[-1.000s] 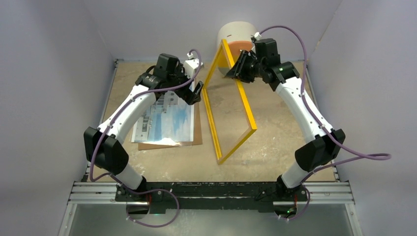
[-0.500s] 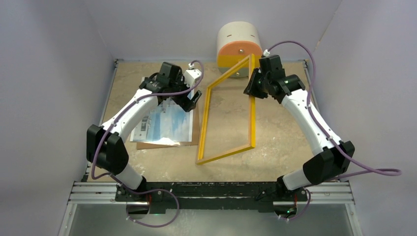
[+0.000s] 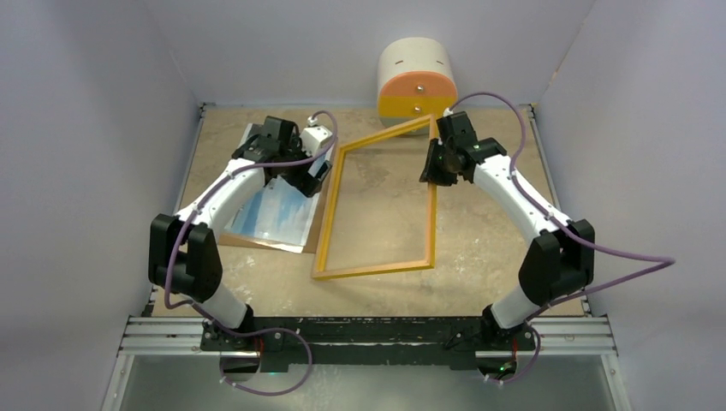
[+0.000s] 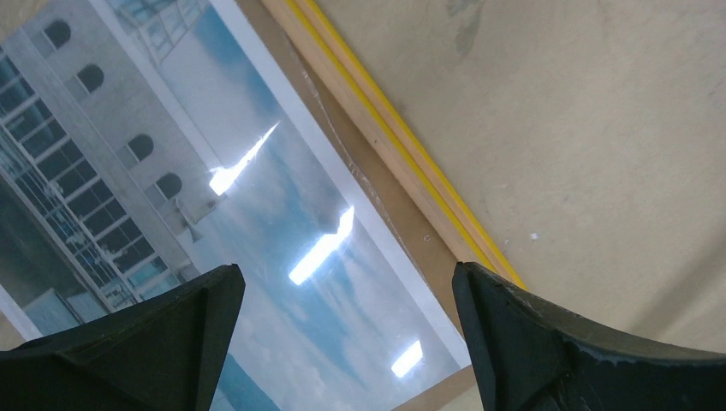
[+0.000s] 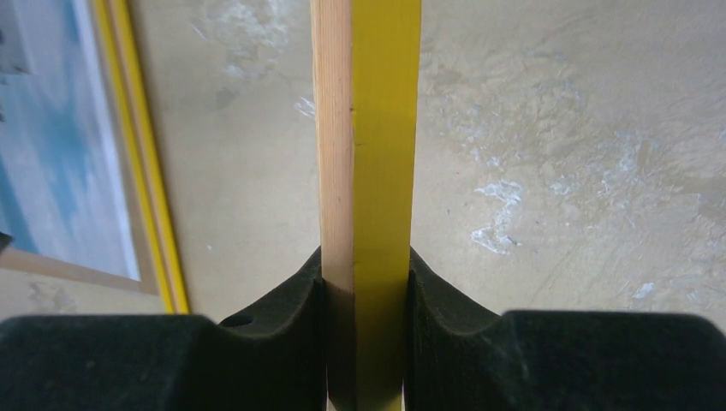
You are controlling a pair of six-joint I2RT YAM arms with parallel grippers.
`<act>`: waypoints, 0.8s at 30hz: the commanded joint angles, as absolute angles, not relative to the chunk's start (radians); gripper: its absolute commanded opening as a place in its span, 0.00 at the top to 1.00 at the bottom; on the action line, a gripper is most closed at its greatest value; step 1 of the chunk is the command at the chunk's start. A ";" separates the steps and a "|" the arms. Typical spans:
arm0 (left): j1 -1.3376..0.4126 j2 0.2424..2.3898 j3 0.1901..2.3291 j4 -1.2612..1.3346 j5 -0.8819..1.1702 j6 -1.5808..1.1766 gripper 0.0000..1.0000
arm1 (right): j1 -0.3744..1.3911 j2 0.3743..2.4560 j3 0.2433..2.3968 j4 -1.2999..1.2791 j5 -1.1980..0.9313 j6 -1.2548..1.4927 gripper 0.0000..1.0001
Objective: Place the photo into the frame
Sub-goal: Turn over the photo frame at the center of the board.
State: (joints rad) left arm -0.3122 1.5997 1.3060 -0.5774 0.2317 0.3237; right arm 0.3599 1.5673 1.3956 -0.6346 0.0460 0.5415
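Found the photo [image 3: 272,210] face up on a brown backing board [image 4: 411,229], its far part hidden under the left arm. Could not make out glass in the frame [image 3: 374,267]. Noted right hand [image 5: 366,282] clamped on its right rail, left rail low beside the photo, perhaps touching the board. Saw left hand [image 4: 344,291] spread wide above the photo. Logged scuffed beige worktop [image 3: 479,240], grey walls, small white chest with coloured drawers at back.
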 commanded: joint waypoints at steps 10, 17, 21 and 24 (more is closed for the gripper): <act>-0.249 1.623 1.007 -0.262 0.117 0.411 0.00 | 0.371 1.648 1.249 -0.671 0.217 0.509 1.00; -0.324 1.643 0.921 -0.184 0.087 0.427 0.00 | 0.371 1.748 1.208 -0.624 0.253 0.505 1.00; -0.355 1.652 0.906 -0.173 0.089 0.434 0.00 | 0.371 1.775 1.184 -0.593 0.253 0.515 1.00; -0.368 1.660 0.895 -0.169 0.077 0.446 0.00 | 0.371 1.791 1.169 -0.581 0.267 0.526 1.00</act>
State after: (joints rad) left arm -0.3511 1.6478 0.9176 -0.2157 0.0940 0.4145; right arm 0.3645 1.7916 1.1831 -0.5972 0.2211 0.5156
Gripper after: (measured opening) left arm 0.996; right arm 0.278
